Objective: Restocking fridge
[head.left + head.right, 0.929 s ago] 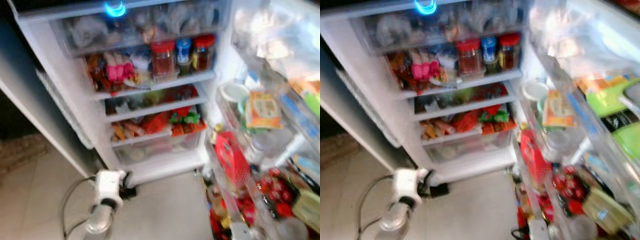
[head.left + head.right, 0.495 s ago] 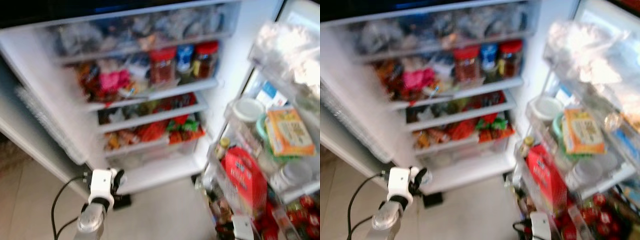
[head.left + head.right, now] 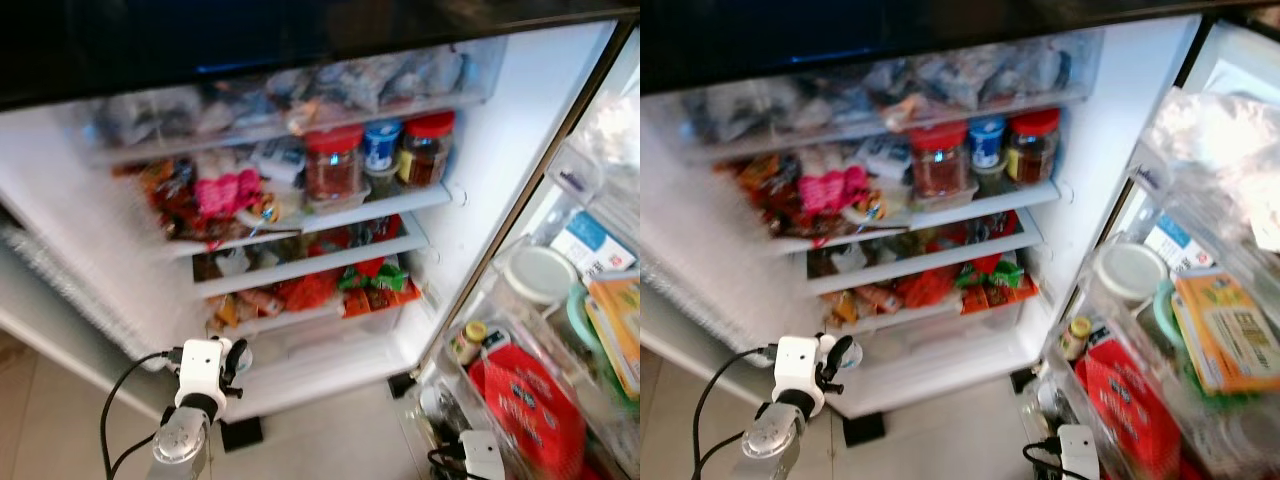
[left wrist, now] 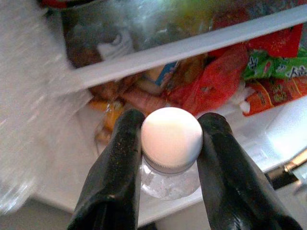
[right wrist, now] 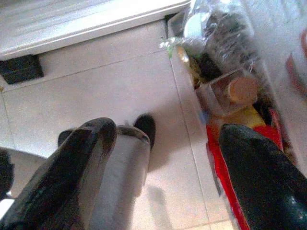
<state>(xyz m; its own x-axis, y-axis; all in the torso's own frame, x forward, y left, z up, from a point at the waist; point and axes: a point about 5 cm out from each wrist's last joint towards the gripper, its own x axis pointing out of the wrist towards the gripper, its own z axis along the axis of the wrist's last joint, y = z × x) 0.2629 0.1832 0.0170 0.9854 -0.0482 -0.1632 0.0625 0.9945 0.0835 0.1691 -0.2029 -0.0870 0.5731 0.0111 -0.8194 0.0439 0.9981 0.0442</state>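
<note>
left wrist view: two black fingers clamped on either side of a clear bottle with a white cap, cap touching both pads, held just in front of the fridge, level with its lower shelves

left gripper low before the open fridge, near the bottom drawer, on a silver arm with a white wrist block and a black cable looping off it

inside the fridge: three jars on the upper shelf, a red-lidded jar, a blue-lidded tub beside it, another red-lidded jar nearest the fridge's right wall; pink packets further along the same shelf toward the fridge's left wall; red and green snack bags on the lower shelf, behind the held bottle; frosted clear bags in the drawer above the jars, blurred

fridge door swung open on the fridge's right, racks packed: a white round lid, a yellow-orange carton, a red bag lower down

right gripper spread wide with nothing between its fingers, hanging over pale floor tiles just beside the foot of the fridge door, near its lowest rack
</note>
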